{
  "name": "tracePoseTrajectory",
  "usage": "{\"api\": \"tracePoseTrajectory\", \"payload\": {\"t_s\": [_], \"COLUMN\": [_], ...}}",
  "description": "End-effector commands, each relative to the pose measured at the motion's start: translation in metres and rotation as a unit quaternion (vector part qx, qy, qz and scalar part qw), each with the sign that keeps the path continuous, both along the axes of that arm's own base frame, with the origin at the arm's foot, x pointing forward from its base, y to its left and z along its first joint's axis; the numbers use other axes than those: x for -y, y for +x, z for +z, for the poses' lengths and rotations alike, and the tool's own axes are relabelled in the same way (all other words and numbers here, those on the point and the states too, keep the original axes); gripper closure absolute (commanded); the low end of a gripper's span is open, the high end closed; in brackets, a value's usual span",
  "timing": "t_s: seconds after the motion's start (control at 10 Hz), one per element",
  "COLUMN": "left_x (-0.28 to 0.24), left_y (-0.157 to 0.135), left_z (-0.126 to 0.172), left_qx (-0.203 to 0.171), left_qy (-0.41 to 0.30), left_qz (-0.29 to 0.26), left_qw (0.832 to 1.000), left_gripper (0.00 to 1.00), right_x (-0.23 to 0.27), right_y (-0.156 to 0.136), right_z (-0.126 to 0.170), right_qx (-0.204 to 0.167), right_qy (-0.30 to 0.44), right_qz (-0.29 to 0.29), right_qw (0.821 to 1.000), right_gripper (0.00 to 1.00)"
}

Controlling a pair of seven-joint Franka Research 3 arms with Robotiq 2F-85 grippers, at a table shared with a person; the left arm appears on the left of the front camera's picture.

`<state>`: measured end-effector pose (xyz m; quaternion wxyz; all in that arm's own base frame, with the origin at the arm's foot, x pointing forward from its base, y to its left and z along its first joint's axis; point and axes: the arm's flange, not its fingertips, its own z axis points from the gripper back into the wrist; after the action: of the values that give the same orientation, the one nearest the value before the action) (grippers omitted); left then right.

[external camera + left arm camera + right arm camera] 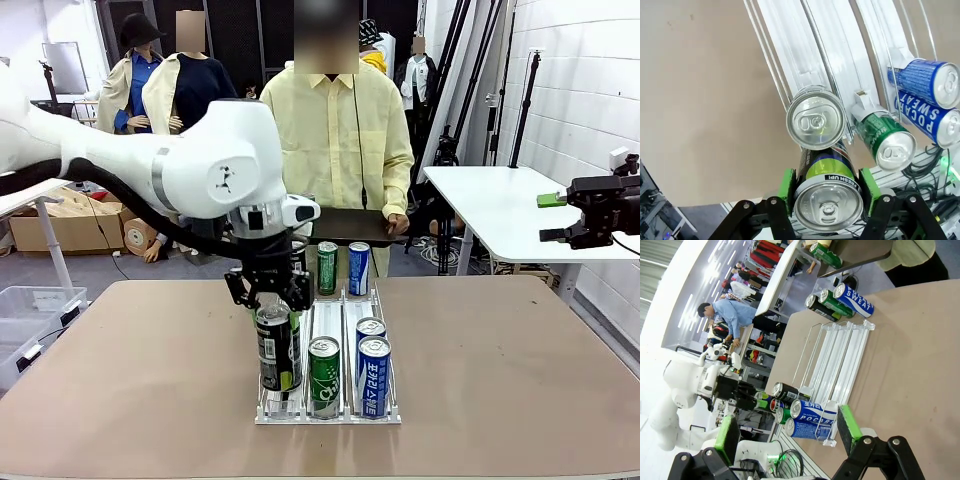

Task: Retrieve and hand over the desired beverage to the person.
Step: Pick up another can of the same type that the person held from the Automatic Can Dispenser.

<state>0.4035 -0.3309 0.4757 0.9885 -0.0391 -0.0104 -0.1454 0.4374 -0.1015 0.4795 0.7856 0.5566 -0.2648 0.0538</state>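
My left gripper is shut on the top of a black-and-green can, held upright over the left lane at the near end of a clear rack. In the left wrist view the green pads squeeze this can, and a second black can stands just beyond it in the lane. The person stands at the far side holding a dark tray. My right gripper hangs off to the right above a white table; its pads stand wide apart with nothing between them, so it is open.
The rack's near end also holds a green can and two blue cans. A green can and a blue can stand at its far end. Bare brown tabletop lies on both sides.
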Motion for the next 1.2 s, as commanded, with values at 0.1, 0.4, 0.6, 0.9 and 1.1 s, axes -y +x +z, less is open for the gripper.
{"api": "tracePoseTrajectory", "payload": {"t_s": [0.1, 0.4, 0.6, 0.9, 1.1], "left_x": [-0.022, -0.036, -0.051, -0.091, -0.138], "left_y": [0.007, 0.0, -0.004, 0.002, 0.014], "left_z": [0.028, 0.058, 0.074, 0.087, 0.085], "left_qx": [-0.002, -0.001, 0.001, -0.007, 0.005], "left_qy": [-0.012, -0.011, -0.027, -0.014, -0.006], "left_qz": [-0.004, -0.014, -0.015, 0.007, 0.025], "left_qw": [1.0, 1.0, 1.0, 1.0, 1.0], "left_gripper": [1.0, 1.0, 1.0, 1.0, 1.0], "right_x": [0.0, 0.0, 0.0, 0.0, 0.0], "right_y": [0.001, 0.001, 0.001, 0.001, 0.001], "right_z": [0.002, 0.002, 0.002, 0.002, 0.002], "right_qx": [0.0, 0.0, 0.0, 0.0, 0.0], "right_qy": [0.004, 0.004, 0.004, 0.004, 0.004], "right_qz": [0.002, 0.002, 0.002, 0.002, 0.002], "right_qw": [1.0, 1.0, 1.0, 1.0, 1.0], "right_gripper": [0.0, 0.0, 0.0, 0.0, 0.0]}}
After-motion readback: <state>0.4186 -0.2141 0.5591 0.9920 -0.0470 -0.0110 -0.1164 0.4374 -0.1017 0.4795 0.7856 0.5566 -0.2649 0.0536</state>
